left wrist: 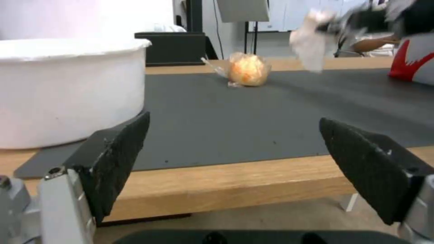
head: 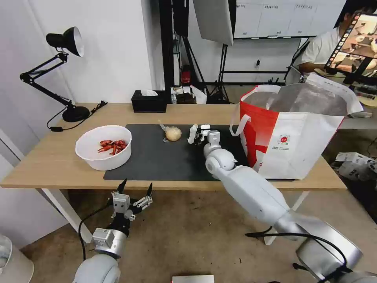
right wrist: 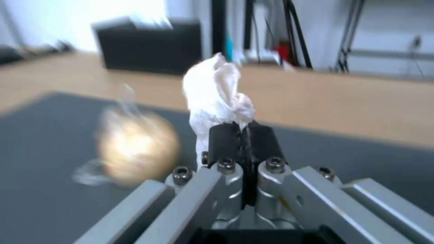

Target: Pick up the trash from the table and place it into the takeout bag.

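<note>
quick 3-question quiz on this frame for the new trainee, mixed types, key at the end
1. True or false: the right tool is shut on the tissue.
2. Multiple choice: where is the left tool? A) inside the bag B) open, below the table's front edge C) gripping the bowl
3. Fill in: the wrapped ball lies on the dark ____.

Key
1. True; the tissue is held above the mat.
2. B.
3. mat.
</note>
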Motion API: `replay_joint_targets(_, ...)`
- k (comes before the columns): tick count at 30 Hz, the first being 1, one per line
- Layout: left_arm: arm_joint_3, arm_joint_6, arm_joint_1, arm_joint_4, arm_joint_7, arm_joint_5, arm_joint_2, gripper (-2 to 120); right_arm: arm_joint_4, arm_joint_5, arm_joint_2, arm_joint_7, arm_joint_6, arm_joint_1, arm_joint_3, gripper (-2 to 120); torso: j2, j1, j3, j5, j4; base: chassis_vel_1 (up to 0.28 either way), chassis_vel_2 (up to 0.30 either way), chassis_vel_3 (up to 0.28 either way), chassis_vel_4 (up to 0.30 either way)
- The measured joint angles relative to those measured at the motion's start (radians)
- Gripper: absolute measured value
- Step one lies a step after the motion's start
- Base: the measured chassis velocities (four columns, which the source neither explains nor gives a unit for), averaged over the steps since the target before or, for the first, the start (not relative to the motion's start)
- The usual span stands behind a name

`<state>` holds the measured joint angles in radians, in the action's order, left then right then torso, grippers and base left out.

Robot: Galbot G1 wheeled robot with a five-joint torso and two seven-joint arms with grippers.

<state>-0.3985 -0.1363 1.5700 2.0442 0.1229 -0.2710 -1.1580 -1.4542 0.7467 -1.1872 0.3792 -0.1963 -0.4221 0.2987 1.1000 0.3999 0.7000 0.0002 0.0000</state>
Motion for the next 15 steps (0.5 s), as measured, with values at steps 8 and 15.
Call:
replay_joint_targets(8, -0.001, 0.0, 0.006, 0.016, 0.002, 0.005, -0.003, 100, -0.305, 0.029, 0.177, 0.01, -0.004, -0.032, -0.08, 0, 0.0, 0.0, 0.0, 0.0, -0.0001, 0.0, 0.0, 0.0, 0.0)
replay_joint_targets(15, 0.004, 0.001, 0.008, 0.025, 0.002, 0.011, -0.006, 100, -0.461, 0.163, 0.305, 0.312, -0.173, 0.028, -0.173, 0, 0.0, 0.0, 0.0, 0.0001, -0.0002, 0.0, 0.0, 0.0, 0.0)
